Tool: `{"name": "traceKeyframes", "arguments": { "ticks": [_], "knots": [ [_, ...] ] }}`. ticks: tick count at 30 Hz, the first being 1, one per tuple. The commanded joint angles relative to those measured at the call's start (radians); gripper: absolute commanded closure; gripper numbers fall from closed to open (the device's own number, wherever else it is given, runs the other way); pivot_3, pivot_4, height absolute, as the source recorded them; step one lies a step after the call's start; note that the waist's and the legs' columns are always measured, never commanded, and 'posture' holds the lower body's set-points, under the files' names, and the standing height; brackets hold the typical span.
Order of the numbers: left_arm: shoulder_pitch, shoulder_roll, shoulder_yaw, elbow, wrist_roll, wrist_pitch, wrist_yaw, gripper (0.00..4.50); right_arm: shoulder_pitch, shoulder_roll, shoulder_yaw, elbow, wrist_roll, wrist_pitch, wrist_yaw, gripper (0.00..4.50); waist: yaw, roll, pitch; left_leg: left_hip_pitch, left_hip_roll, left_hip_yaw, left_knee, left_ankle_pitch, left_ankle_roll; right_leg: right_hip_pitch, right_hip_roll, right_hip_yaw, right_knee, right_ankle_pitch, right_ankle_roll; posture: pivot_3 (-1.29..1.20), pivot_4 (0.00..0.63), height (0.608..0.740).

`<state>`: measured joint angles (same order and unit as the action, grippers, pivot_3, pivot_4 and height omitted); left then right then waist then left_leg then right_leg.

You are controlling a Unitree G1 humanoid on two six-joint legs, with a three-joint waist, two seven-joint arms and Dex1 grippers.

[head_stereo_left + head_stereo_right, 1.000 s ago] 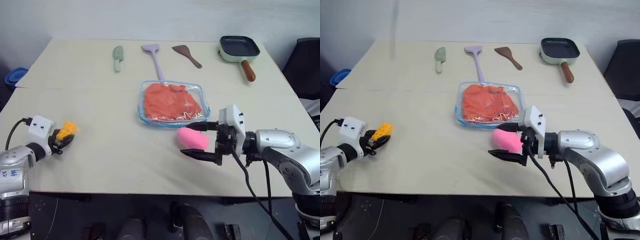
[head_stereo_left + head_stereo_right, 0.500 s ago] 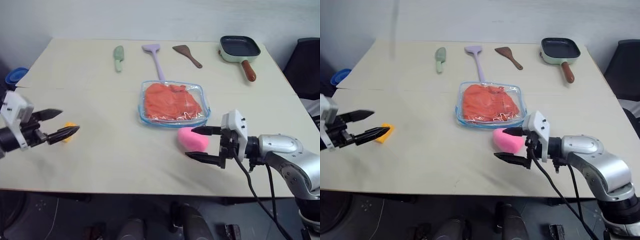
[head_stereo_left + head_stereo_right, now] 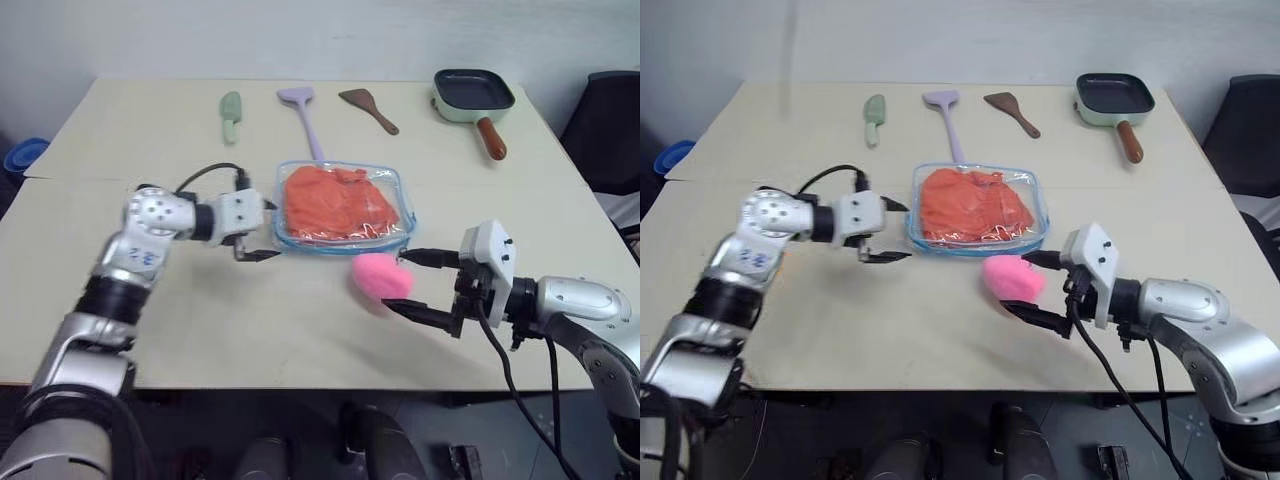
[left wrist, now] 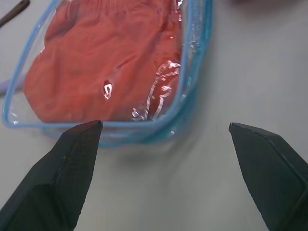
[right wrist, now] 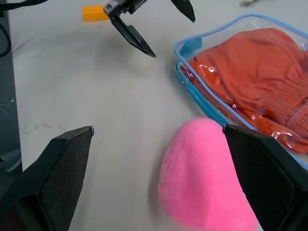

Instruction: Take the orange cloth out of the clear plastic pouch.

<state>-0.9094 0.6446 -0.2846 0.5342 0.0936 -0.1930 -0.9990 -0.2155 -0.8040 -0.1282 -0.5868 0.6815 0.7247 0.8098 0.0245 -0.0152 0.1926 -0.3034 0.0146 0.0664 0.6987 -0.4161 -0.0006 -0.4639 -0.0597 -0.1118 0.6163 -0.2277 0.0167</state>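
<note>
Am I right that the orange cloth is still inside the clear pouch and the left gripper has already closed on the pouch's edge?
Not quite. The orange cloth is inside the clear plastic pouch, but the left gripper has not closed on it: the left wrist view shows its fingers spread wide, short of the pouch's blue-trimmed edge.

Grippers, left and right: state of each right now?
Left gripper: open, empty, at the clear plastic pouch's left edge.
Right gripper: open, empty, beside the pink plush.

A small blue handwritten mark sits on the left arm's (image 3: 135, 256) silver casing, behind its jaws; it cannot be read.
</note>
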Motion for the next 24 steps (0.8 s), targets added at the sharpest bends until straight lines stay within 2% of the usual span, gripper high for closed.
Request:
{"name": "traceKeyframes", "arguments": {
  "ticks": [1,3,6,18,24],
  "knots": [
    [-0.067,-0.034,-0.017,0.134,0.058,-0.135,0.033,0.02,0.019,-0.01,-0.048,-0.051,0.02,0.003,-0.023,0.0,-0.002,0.0,0.0,0.0,0.0,0.0,0.0,0.0,0.0,0.0,0.0,0.0,0.0,0.0,0.0,0.0,0.15,0.74],
    [-0.098,-0.066,-0.012,0.201,0.063,-0.154,0.046,0.02,0.029,-0.011,-0.056,-0.059,0.023,0.005,-0.035,0.0,0.0,0.0,0.0,0.0,0.0,0.0,0.0,0.0,0.0,0.0,0.0,0.0,0.0,0.0,0.0,0.0,0.15,0.74],
    [-0.124,-0.092,-0.017,0.278,0.084,-0.213,0.053,0.67,0.041,-0.012,-0.062,-0.067,0.026,0.005,-0.048,0.0,0.0,0.0,0.0,0.0,0.0,-0.001,0.0,0.0,0.001,0.0,-0.001,0.0,0.0,0.0,0.0,0.0,0.15,0.74],
    [-0.062,-0.053,-0.02,0.272,0.086,-0.362,-0.047,4.48,0.047,-0.03,-0.068,-0.071,0.03,0.008,-0.042,0.0,-0.002,0.0,0.0,0.0,0.0,-0.002,0.0,0.0,0.001,0.0,-0.001,0.0,0.0,0.0,0.001,0.0,0.15,0.74],
    [0.042,0.042,0.012,0.146,0.022,-0.387,-0.121,4.48,0.042,-0.042,-0.063,-0.069,0.03,0.01,-0.026,0.0,-0.007,0.0,0.0,0.001,0.001,-0.002,0.0,0.0,0.001,0.0,0.0,0.0,0.001,0.0,0.0,0.0,0.15,0.74]
  ]
}}
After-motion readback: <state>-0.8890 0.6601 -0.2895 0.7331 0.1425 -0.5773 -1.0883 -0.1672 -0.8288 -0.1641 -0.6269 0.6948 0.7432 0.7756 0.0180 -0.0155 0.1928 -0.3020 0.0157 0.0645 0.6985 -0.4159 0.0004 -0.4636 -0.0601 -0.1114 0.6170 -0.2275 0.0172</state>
